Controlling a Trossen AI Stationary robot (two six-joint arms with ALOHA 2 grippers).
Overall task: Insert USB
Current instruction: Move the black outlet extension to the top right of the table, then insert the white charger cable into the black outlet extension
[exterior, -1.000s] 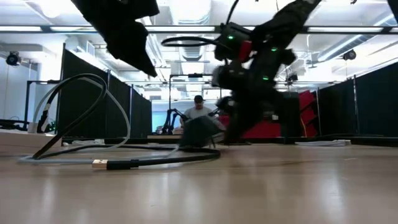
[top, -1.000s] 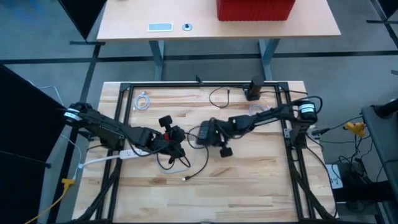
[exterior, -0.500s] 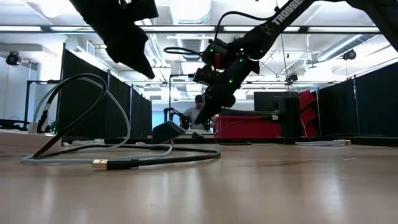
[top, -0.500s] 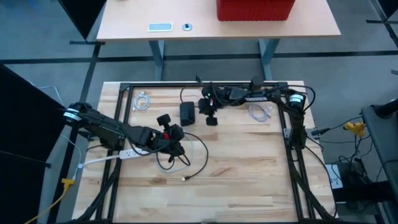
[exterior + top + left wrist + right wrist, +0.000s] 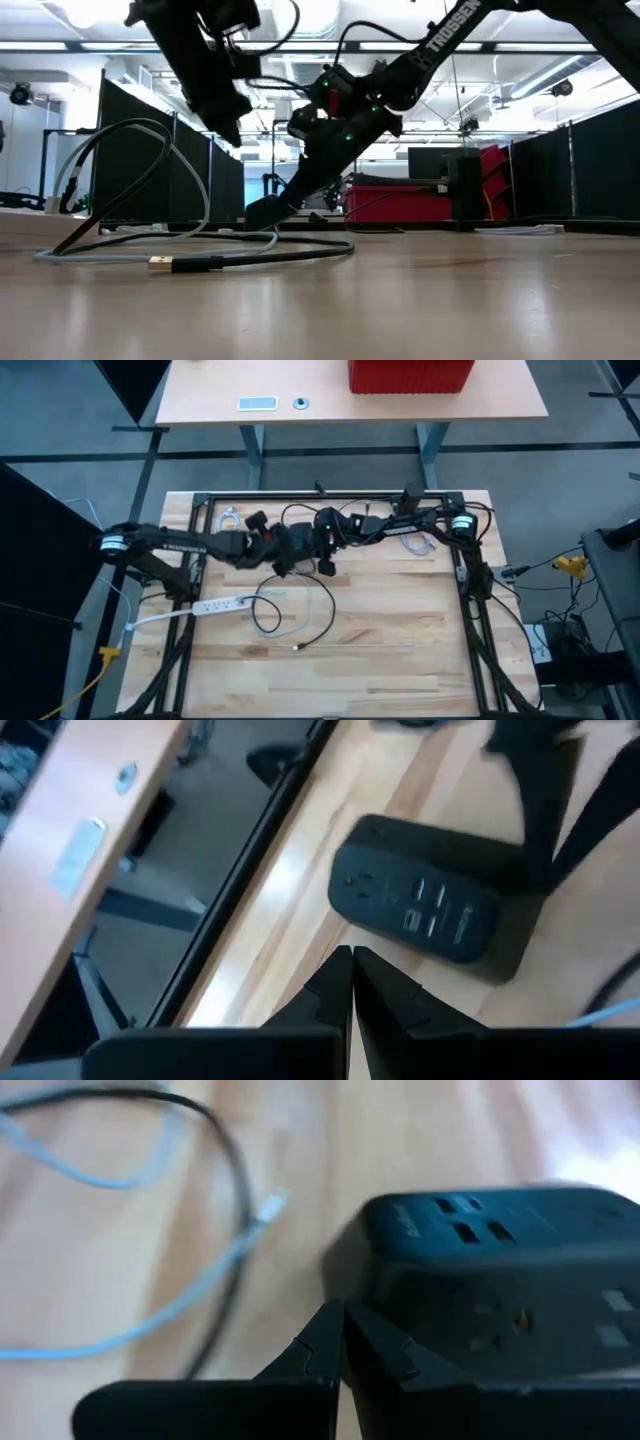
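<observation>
1. Left gripper pressed together, nothing pinched; it hangs above the far middle of the bench, pointing at the charger block.
2. Right gripper also pressed together, empty; tips just beside the charger block. Touching or not: cannot tell, view is blurred.
3. High view: both arms meet near the far rail, and the two grippers and the block overlap in one dark cluster, so the edges are hard to separate there.
4. Charger block: black, boxy, rounded corners, matte plastic. An outlet and several small slot ports show on its face; lettering too small to read.
5. USB plug: metal tip on a dark cable, lying flat on the near-middle bench, well apart from both grippers.
6. Cable loops on the bench; a pale cable arches up beside it, far end lost in the low view.
7. White power strip lies at the left side.
8. Bench: light wood planks, black metal frame.
</observation>
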